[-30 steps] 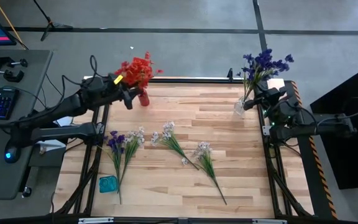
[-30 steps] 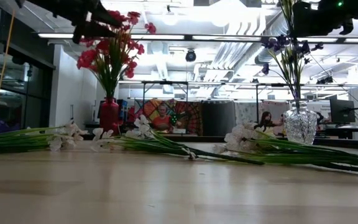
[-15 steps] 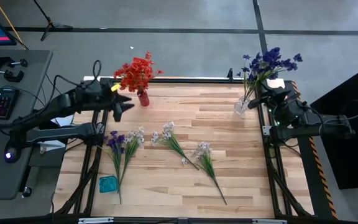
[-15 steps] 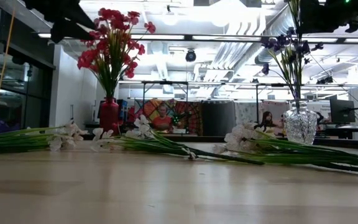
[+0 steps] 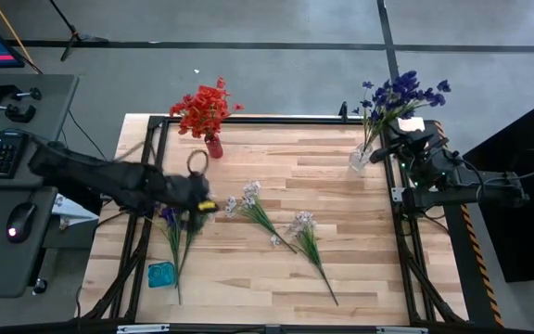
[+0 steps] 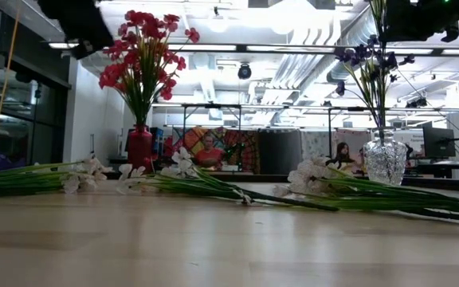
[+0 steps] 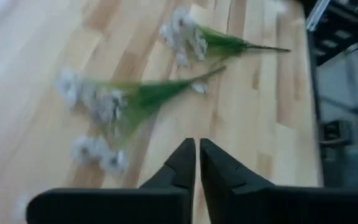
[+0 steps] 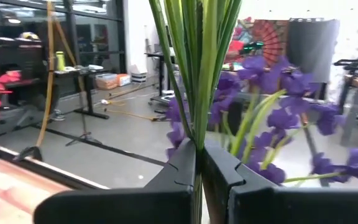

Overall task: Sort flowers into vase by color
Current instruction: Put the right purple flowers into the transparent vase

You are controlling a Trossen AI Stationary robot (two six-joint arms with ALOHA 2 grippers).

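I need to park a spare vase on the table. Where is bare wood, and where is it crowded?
Bare: between the red vase and clear vase, and the near right corner past the white sprigs. Crowded: mid-left, where the left gripper hangs over the purple sprig, beside the blue object.

Big workshop space: grey concrete floor (image 5: pixel 276 65), bright ceiling strip lights (image 6: pixel 237 48), colourful mural (image 6: pixel 213 143) at the back.
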